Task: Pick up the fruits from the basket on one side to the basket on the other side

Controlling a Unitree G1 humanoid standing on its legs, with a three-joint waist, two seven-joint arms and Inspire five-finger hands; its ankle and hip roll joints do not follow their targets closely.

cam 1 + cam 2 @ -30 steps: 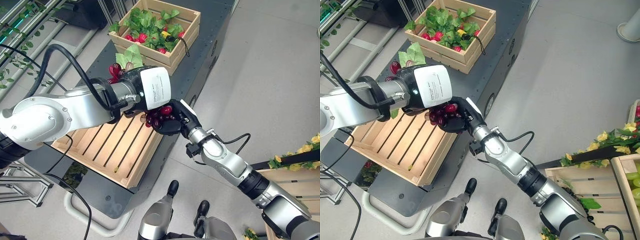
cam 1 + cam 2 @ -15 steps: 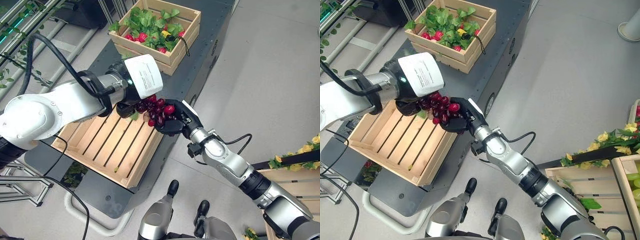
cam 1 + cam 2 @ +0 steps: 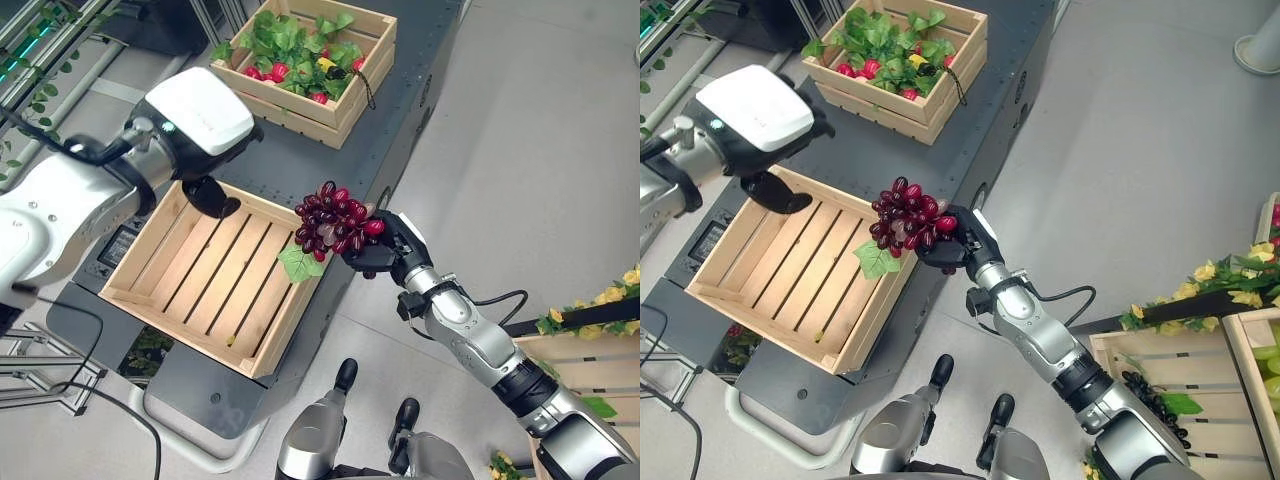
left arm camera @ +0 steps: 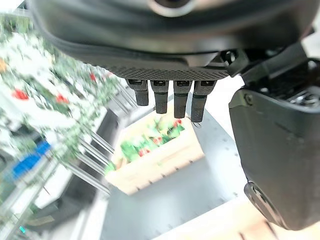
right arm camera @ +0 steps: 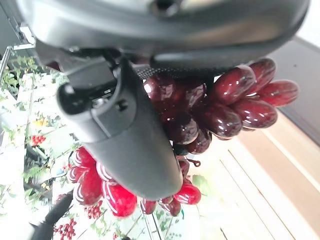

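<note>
A bunch of dark red grapes [image 3: 335, 218] with a green leaf [image 3: 298, 265] is held above the right rim of the empty slatted wooden crate [image 3: 160, 300]. My right hand [image 3: 385, 252] is shut on the bunch from the right, and its thumb [image 5: 125, 135] lies across the grapes [image 5: 235, 100]. My left hand [image 3: 208, 195] hovers over the crate's far left corner, open, its fingers [image 4: 165, 97] straight and holding nothing. A second wooden crate [image 3: 345, 115] with green leaves and red fruits stands farther back on the dark table [image 3: 400, 120].
At the lower right stand more wooden crates [image 3: 1140, 350] with dark grapes [image 3: 1152, 402], green grapes [image 3: 1268, 368] and yellow flowers [image 3: 1200, 280]. Grey floor [image 3: 1140, 150] lies right of the table. Metal racks with plants run along the left.
My left hand has let go of the grape bunch and drawn back to the left. My right hand now holds the bunch alone, a little farther right.
</note>
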